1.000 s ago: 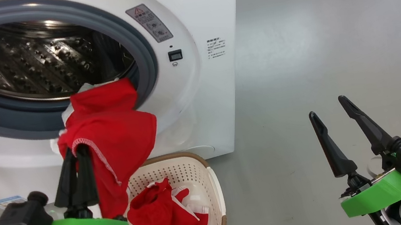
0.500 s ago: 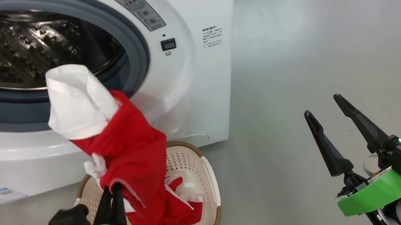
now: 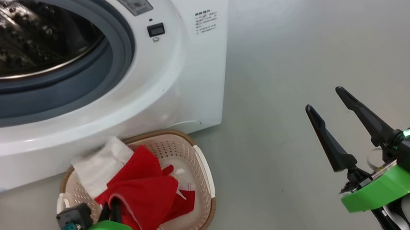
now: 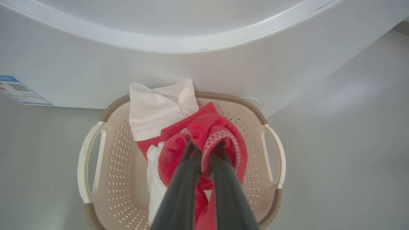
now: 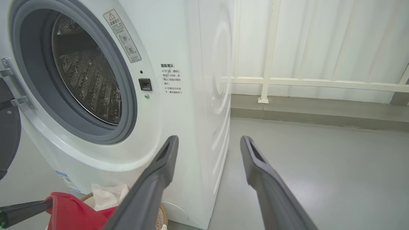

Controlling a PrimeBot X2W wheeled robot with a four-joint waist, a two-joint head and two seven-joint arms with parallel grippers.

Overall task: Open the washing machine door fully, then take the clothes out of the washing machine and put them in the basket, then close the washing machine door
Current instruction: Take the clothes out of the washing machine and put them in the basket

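Left gripper (image 4: 206, 147), two long dark fingers pinched shut on the bright red, white-trimmed soft clothes (image 3: 144, 184), reaches down into the basket. Right gripper (image 3: 322, 98) stands spread and empty at 4 o'clock. Big white front-loading washing machine (image 3: 182, 73) takes up 11 o'clock, with smooth grey floor (image 3: 319, 31) to its 3 o'clock. Small cream perforated plastic basket (image 3: 205, 172) sits at 7 o'clock, just beside the machine's base. The garments lie bunched inside it, a white piece at their 11 o'clock.

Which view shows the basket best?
The left wrist view: it looks straight down into the basket, with both handles and most of the rim visible. The head view shows it at a slant, partly behind the left gripper. The right wrist view catches a sliver of rim.
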